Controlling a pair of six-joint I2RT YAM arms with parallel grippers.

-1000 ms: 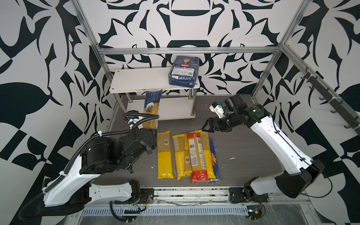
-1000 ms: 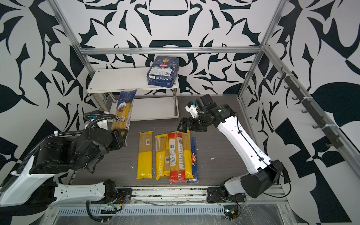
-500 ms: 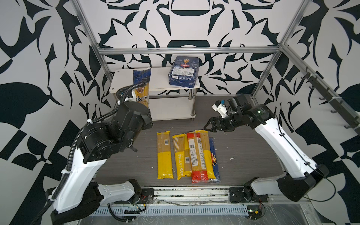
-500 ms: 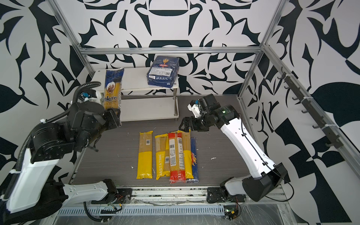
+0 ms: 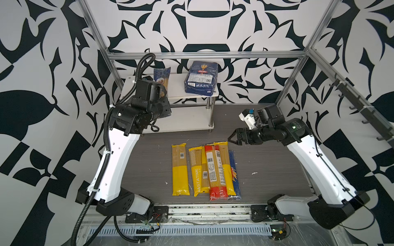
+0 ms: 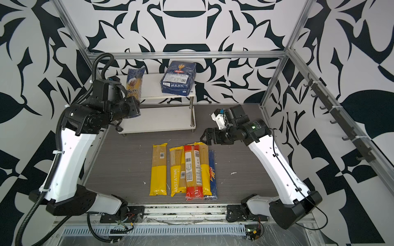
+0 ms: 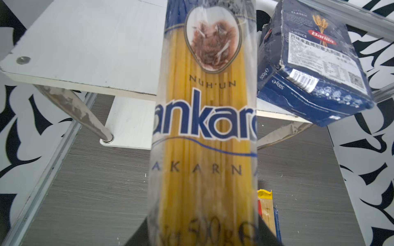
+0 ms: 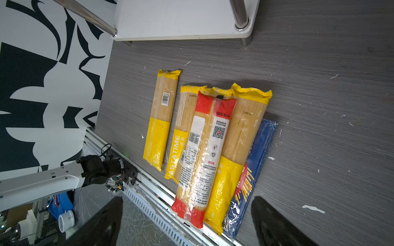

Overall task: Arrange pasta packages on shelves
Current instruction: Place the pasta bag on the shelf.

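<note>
Whereas a second ago the Ankara spaghetti pack (image 5: 162,77) was carried low before the lower board, it has now been raised upright to the upper board of the shelves (image 5: 177,90), toward its nine o'clock end. It is clamped near its lower end by the left hand (image 5: 163,100). The Barilla bag (image 5: 201,79) lies at its three o'clock. Setting-down is judged imminent. The right hand (image 5: 233,138) is kept spread wide and empty at one o'clock of the row of packs (image 5: 204,170) on the desk (image 5: 266,166).

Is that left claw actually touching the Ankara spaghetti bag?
Touching. Left wrist view: the left gripper clamps the Ankara spaghetti bag between its dark fingers.
</note>
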